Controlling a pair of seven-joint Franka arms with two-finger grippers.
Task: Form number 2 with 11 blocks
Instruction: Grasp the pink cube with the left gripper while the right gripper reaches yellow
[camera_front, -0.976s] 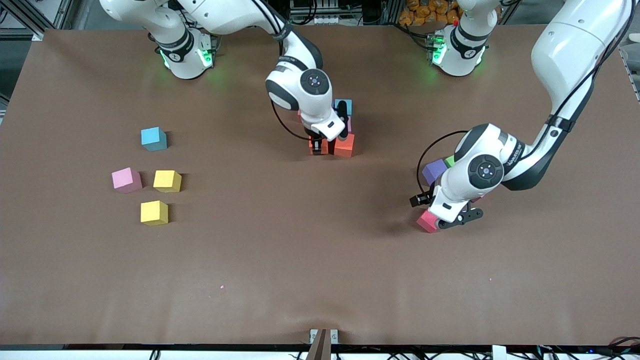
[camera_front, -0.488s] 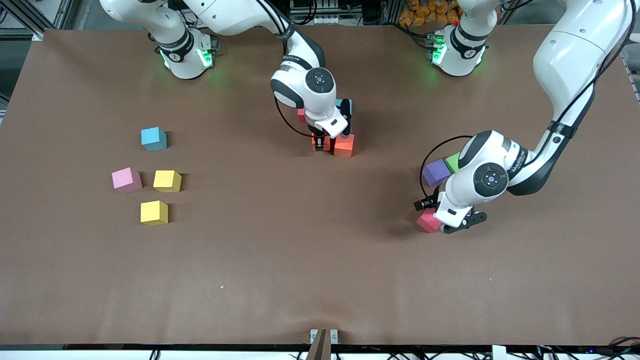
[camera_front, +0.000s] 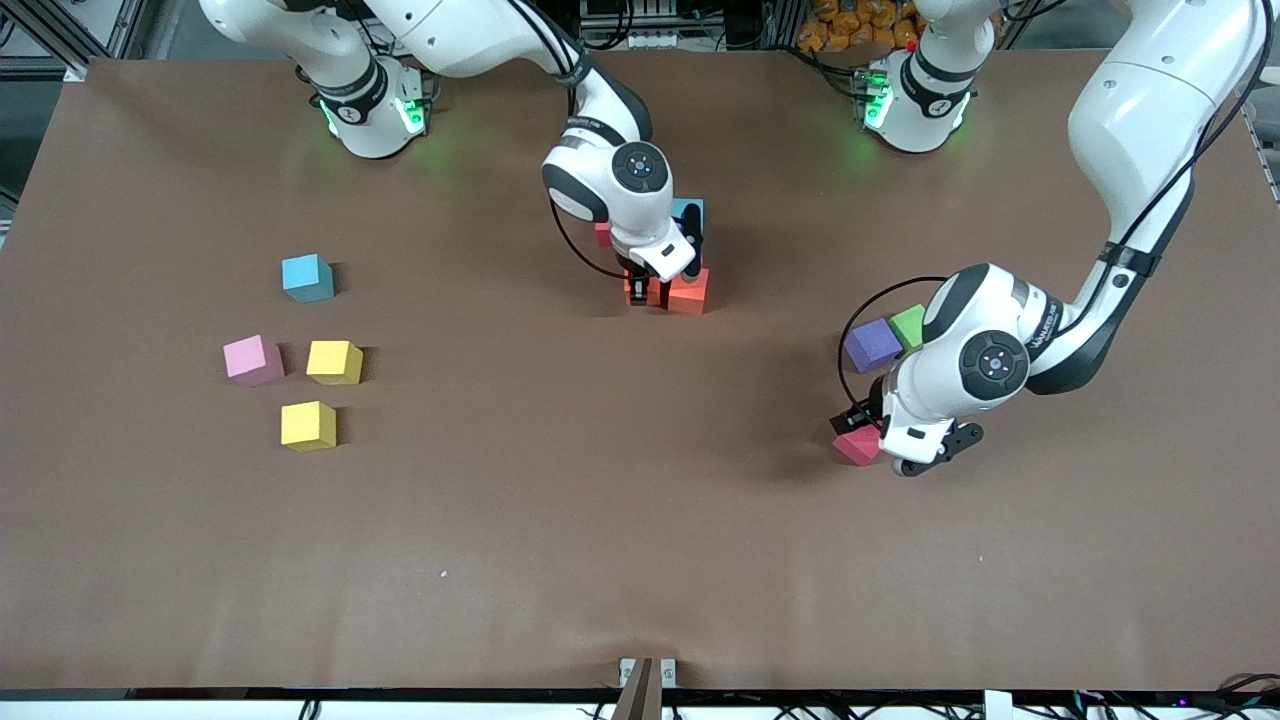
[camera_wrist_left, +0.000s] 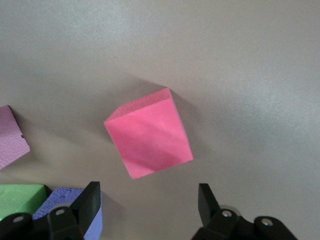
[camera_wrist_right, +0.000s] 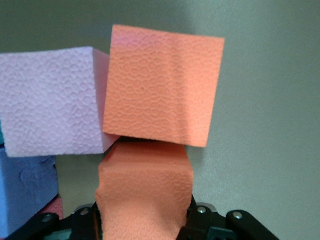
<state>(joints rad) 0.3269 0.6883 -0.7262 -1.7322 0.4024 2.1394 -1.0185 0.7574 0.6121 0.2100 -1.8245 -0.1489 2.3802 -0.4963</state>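
Observation:
My right gripper (camera_front: 641, 291) is shut on an orange block (camera_wrist_right: 145, 187), holding it low against a second orange block (camera_front: 690, 290) on the table. That one touches a pale pink block (camera_wrist_right: 52, 102), with a light blue block (camera_front: 689, 211) and a red block (camera_front: 603, 234) next to it. This small cluster is all that shows of the number 2. My left gripper (camera_wrist_left: 148, 202) is open well above the table beside a red block (camera_front: 856, 445), which lies ahead of the fingertips (camera_wrist_left: 90, 199), not between them.
A purple block (camera_front: 872, 343) and a green cube (camera_front: 908, 325) sit close by the left hand. Toward the right arm's end lie a light blue block (camera_front: 307, 277), a pink block (camera_front: 252, 359) and two yellow blocks (camera_front: 334, 361) (camera_front: 308, 425).
My left hand has shifted a little toward the left arm's end of the table, uncovering the purple block and green cube. My right hand has moved slightly with its orange block.

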